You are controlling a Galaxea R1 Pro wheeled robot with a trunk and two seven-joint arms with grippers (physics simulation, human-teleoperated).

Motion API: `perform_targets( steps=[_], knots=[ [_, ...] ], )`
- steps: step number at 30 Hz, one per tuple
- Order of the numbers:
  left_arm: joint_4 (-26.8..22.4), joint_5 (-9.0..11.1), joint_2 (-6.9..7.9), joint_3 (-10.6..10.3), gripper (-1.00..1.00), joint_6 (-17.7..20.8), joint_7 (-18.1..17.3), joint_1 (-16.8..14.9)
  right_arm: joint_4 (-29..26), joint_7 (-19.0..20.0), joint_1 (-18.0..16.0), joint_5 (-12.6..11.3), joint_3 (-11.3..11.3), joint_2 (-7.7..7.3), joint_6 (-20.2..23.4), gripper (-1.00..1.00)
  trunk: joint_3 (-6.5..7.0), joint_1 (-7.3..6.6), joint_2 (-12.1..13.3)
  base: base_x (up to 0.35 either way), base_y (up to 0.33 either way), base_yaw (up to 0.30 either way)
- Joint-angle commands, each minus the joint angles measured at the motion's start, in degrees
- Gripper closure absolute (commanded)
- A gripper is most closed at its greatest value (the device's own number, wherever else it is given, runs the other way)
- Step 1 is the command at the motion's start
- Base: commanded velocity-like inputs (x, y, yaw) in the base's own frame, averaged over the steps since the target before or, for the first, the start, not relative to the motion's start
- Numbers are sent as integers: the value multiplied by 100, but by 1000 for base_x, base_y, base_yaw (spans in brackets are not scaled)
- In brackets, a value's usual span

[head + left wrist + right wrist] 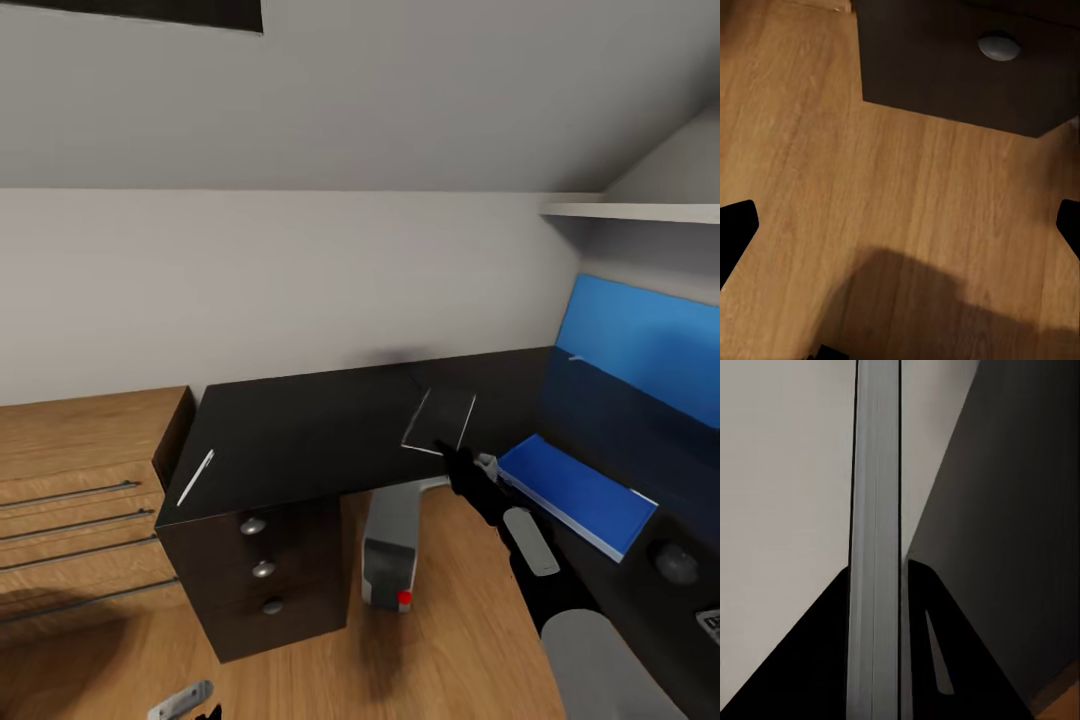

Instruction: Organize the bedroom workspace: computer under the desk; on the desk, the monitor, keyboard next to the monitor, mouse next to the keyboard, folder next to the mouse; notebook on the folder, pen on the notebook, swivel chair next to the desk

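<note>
My right gripper [447,453] [879,566] is shut on the near edge of the notebook [438,420] [874,472], a black-covered book with pale page edges, at the desk [300,440] top's middle. The blue folder [575,492] lies on the desk just right of it. Further right lie the mouse [676,562] and a corner of the keyboard [710,622]. The white pen [195,477] rests near the desk's left end. Under the desk stands the computer [392,545]. My left gripper [185,700] [900,225] hangs open over the floor. The monitor and swivel chair are out of view.
A light wooden drawer unit [80,470] stands against the desk's left end. The desk's dark drawers with round knobs [262,568] [999,46] face me. A blue back panel [640,345] and a white shelf [640,212] rise at the right.
</note>
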Motion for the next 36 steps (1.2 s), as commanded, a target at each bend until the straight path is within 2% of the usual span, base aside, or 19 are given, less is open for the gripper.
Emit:
perform_targets(
  steps=[1,6,8,19,23,26,29,36],
  knots=[
    [-13,42,-3,1,-100,-48,21,1,3,22,-2,-102,-30,-15,63,100,-5,0,-3,0,0,-200],
    [-9,28,-2,-1,-100,-354,23,1,4,4,2,-516,-42,-135,138,100,-5,0,-3,0,0,-238],
    [-2,23,-2,-3,-100,-396,25,1,6,0,1,-602,-44,-164,155,100,-5,0,-3,0,0,-260],
    [14,19,-2,-4,-100,-438,29,1,34,-19,4,-713,-55,-252,172,100,-5,0,-3,0,0,-267],
    [16,19,-2,-4,-100,-439,27,1,40,-140,4,-717,-70,-259,172,100,-5,0,-3,0,0,-270],
    [16,19,-2,-7,-100,-439,30,1,45,-332,4,-718,-186,-262,170,100,-5,0,-3,0,0,-277],
    [16,19,-2,-9,-100,-439,32,1,47,-589,4,-718,-400,-249,170,100,-5,0,-3,0,0,-286],
    [16,19,-2,-10,-100,-433,33,1,41,-847,4,-779,-520,-239,236,100,-6,0,-3,0,0,-189]
  ],
)
